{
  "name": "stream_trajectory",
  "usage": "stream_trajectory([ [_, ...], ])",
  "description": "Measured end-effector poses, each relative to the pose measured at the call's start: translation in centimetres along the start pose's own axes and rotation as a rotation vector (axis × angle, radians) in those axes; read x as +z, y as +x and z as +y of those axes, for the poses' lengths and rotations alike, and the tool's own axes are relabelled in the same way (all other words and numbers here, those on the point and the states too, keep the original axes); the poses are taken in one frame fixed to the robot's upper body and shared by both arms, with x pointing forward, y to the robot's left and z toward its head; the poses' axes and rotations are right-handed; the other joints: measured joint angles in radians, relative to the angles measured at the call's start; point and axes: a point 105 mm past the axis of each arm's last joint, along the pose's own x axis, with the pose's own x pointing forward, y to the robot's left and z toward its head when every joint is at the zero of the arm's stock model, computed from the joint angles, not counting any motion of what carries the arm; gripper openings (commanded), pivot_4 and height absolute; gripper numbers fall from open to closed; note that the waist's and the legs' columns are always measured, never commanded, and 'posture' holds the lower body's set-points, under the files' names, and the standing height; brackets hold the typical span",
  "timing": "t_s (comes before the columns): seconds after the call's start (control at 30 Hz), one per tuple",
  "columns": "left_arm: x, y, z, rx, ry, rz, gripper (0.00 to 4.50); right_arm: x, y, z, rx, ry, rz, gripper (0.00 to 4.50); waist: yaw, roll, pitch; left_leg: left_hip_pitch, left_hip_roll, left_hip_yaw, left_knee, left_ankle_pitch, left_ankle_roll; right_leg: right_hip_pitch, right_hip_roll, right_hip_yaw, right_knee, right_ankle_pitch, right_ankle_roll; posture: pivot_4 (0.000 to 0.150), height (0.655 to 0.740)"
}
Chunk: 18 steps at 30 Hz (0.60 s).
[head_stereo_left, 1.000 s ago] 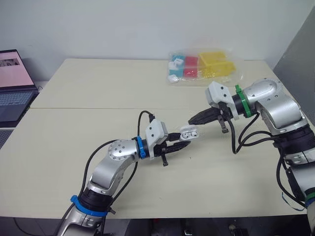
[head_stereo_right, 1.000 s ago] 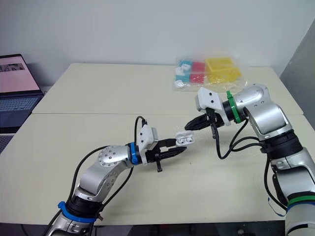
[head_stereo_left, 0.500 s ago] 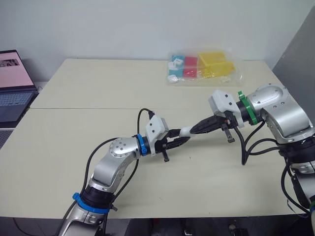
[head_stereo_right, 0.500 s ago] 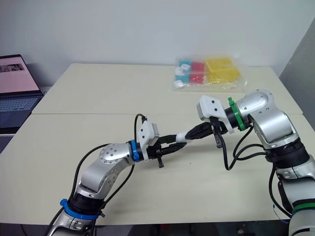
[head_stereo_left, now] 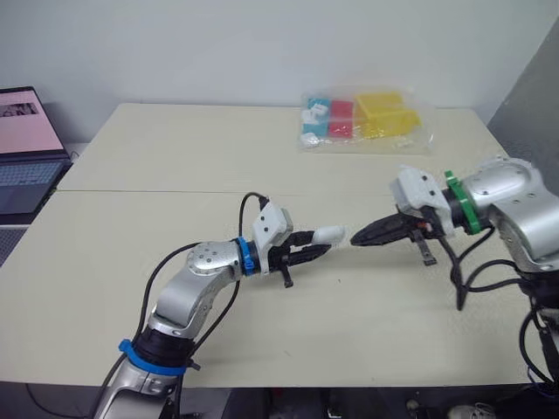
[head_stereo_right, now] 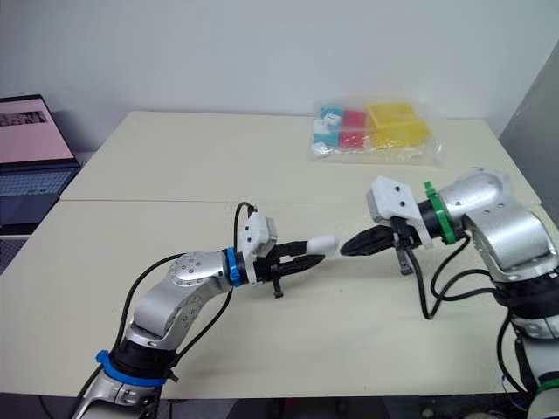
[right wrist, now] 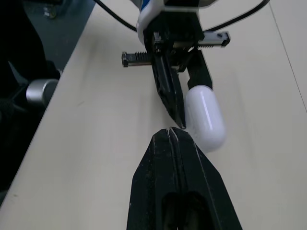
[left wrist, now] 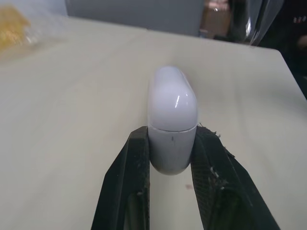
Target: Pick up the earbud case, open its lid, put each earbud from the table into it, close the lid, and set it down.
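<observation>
Tabletop: pale beige, matte, made of two slabs butted together. The seam runs straight across from 9 to 3 o'clock, roughly mid-depth. One item lies on it: a clear plastic bag, flat on the far slab at about 1 o'clock, near the back edge. Inside the bag are cyan blocks at its 9 o'clock end, red blocks in the middle and yellow blocks at its 3 o'clock end. There are small white bits among the cyan ones, too small to tell what they are.
</observation>
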Motion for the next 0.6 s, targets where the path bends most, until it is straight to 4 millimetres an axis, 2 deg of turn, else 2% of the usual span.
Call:
stream_trajectory([
  [0.17,-2.3,0.5,-1.3,-0.060,-0.263,0.093,0.80,-2.1,-0.8,0.9,-0.077,0.045,0.054,0.00,-0.001,0.000,0.000,0.000,0.000,0.000,0.001,0.000,0.000,0.000,0.000,0.000,0.000,0.000,0.001,0.150,0.7400],
  [0.27,-2.6,1.4,-1.8,-0.076,-0.379,0.107,0.80,-2.8,-0.8,1.5,-0.099,0.058,0.080,0.00,0.000,0.000,0.000,0.000,-0.001,0.000,0.001,0.000,0.000,0.000,0.000,-0.001,0.000,0.000,0.001,0.150,0.7400],
  [0.37,-2.7,2.3,-1.5,-0.070,-0.516,0.102,0.80,-3.9,-0.7,2.3,-0.143,0.080,0.122,0.00,0.000,0.000,0.000,0.000,-0.002,0.000,0.001,0.000,0.000,0.001,0.001,0.000,0.000,0.000,0.001,0.150,0.7400],
  [0.47,-3.8,2.7,-1.2,-0.052,-0.623,0.175,0.80,-5.5,-1.0,2.7,-0.195,0.110,0.201,0.00,-0.001,0.000,0.000,0.000,-0.002,0.000,0.001,0.000,0.000,0.000,0.001,0.000,0.000,0.000,0.001,0.150,0.7400],
  [0.6,-4.4,3.1,-1.0,-0.046,-0.716,0.224,0.80,-5.9,-1.0,2.7,-0.222,0.117,0.215,0.00,-0.005,0.000,0.000,0.002,-0.003,0.000,0.001,0.000,0.000,0.000,0.002,0.000,0.001,0.000,0.001,0.150,0.7400],
])
